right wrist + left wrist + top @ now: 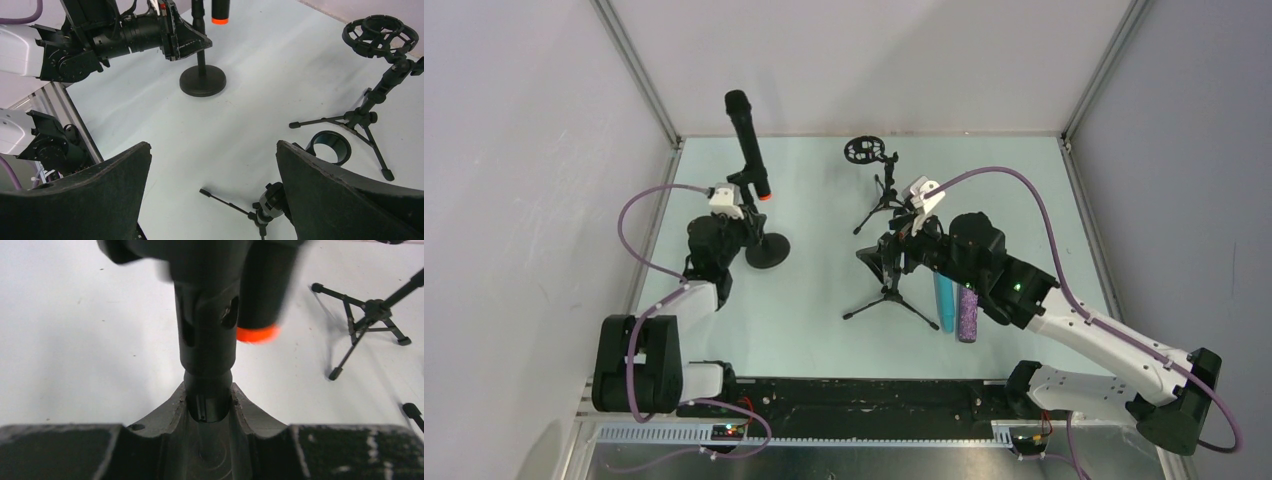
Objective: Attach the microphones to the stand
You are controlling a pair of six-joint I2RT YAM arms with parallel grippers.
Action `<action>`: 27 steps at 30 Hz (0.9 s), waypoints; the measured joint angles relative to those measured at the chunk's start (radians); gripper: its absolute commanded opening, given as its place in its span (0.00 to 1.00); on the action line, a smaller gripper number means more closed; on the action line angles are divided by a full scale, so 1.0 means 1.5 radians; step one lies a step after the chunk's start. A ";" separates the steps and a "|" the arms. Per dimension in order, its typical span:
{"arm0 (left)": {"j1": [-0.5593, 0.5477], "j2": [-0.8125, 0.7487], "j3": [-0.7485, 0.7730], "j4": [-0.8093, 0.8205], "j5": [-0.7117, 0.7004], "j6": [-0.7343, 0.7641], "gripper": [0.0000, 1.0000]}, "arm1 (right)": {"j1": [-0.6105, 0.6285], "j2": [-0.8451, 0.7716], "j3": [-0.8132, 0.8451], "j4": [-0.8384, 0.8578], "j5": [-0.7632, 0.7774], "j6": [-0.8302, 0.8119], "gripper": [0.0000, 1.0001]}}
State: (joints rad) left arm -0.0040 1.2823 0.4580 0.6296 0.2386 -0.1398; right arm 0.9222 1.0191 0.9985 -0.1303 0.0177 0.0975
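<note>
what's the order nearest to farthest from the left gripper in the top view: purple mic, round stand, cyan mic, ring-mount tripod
1. round stand, gripped at its pole by the left gripper, left side.
2. ring-mount tripod, far centre.
3. cyan mic, lying right of centre.
4. purple mic, right beside the cyan one, on its right side.

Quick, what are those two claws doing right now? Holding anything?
Left gripper: fingers closed on the pole of the round-base stand.
Right gripper: fingers wide open, holding nothing.
</note>
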 measured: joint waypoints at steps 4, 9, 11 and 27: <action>-0.025 -0.009 0.000 -0.012 0.001 0.001 0.00 | 0.005 0.000 0.000 0.006 0.000 0.000 1.00; -0.045 -0.065 0.000 -0.055 0.000 0.006 0.00 | 0.014 -0.002 0.000 0.026 -0.007 -0.001 1.00; -0.054 -0.097 0.000 -0.070 0.001 0.010 0.00 | 0.019 -0.002 0.000 0.038 -0.015 -0.003 1.00; -0.116 -0.244 -0.012 -0.174 0.024 0.048 0.00 | 0.043 -0.003 0.003 0.125 -0.027 -0.009 0.93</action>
State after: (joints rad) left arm -0.1776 0.9165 0.4393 0.3683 0.2749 -0.0685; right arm 0.9874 1.0153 1.0027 0.0578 -0.0235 0.0834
